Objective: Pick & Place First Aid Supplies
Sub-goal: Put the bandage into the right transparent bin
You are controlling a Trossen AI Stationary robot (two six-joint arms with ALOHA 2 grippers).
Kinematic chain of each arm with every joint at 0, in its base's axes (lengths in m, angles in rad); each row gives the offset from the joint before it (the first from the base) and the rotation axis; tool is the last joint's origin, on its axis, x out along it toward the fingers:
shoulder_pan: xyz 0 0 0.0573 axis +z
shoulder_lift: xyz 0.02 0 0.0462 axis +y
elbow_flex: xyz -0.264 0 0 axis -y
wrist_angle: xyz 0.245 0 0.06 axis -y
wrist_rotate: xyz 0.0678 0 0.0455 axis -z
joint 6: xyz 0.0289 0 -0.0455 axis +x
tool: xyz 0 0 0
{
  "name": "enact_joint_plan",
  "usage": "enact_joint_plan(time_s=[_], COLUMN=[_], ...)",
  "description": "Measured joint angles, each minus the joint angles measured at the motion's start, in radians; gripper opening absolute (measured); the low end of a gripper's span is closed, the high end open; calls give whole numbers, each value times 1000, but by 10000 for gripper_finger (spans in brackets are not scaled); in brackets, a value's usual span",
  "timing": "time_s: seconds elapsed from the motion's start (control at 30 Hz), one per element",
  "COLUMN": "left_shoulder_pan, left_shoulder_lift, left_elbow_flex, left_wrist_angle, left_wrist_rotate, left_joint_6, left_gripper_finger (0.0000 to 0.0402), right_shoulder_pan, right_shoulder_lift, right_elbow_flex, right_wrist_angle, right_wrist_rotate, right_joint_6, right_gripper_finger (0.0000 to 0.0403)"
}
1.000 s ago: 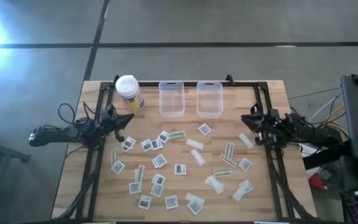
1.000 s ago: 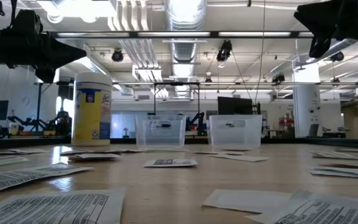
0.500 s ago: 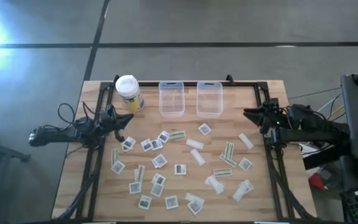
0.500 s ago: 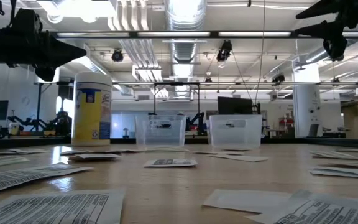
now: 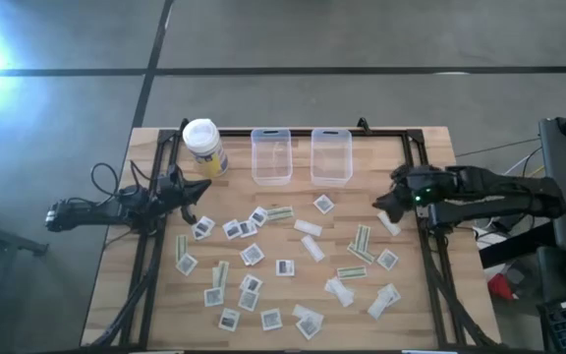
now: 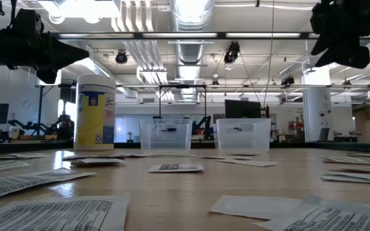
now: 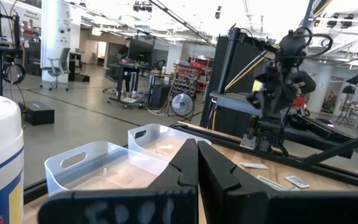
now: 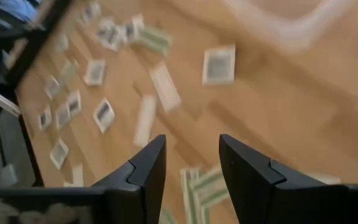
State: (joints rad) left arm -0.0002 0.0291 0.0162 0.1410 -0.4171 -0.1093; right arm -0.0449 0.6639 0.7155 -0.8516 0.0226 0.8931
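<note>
supplies: small flat white first aid packets (image 5: pixel 284 266) lie scattered over the wooden table (image 5: pixel 430 305), well apart from the bins; some square with a dark printed patch, some narrow white or greenish strips.
nearest target: narrow white strip packet (image 5: pixel 389 223) at the table's right side, just beside the right gripper; greenish strip pair (image 5: pixel 362 239) close by.
right gripper: right gripper (image 5: pixel 385 203) hangs above that right-side cluster, pointing down at the table; fingers (image 8: pixel 143 169) spread apart, nothing between them.
step: reach for a first packet, my read. None in the bins that I can see.
how to do it well: come down square over one packet, straddle its short width, pinch an edge. Flat packets on wood likely slip or need a scrape to lift.
left gripper: left gripper (image 5: pixel 197 189) waits at the table's left edge near the canister; fingers pressed together, empty.
bins: two clear rectangular plastic bins (image 5: pixel 271 157) side by side at the far edge.
other: yellow canister with white lid (image 5: pixel 204 146) at the far left, not a target.
obstacles: black frame rail (image 5: pixel 426 246) runs right beside the target; neighbouring packets lie near enough to get nudged.
</note>
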Motion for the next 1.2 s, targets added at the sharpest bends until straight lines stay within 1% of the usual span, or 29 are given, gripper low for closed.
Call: enact_joint_plan(time_s=[0.17, 0.33, 0.6, 0.73, 0.97, 1.2], left_shoulder_pan=[0, 0, 0, 0, 0, 0], left_shoulder_lift=[0, 0, 0, 0, 0, 0], left_elbow_flex=[0, 1, 2, 2, 2, 2], left_wrist_angle=[0, 1, 1, 1, 1, 0], left_wrist_rotate=[0, 0, 0, 0, 0, 0], left_joint_6=[0, 0, 1, 1, 1, 1], left_gripper_finger=[0, 0, 0, 0, 0, 0], right_shoulder_pan=[17, 48, 85, 97, 106, 106], right_shoulder_lift=[100, 186, 315, 382, 510, 626], right_elbow_flex=[-15, -26, -43, -46, -46, -46], right_wrist_angle=[-6, -8, -6, -5, 8, 54], right_wrist_rotate=[-76, -84, -75, -68, -18, 6], right_joint_6=[92, 148, 227, 255, 258, 219], right_gripper_finger=[153, 155, 144, 145, 153, 146])
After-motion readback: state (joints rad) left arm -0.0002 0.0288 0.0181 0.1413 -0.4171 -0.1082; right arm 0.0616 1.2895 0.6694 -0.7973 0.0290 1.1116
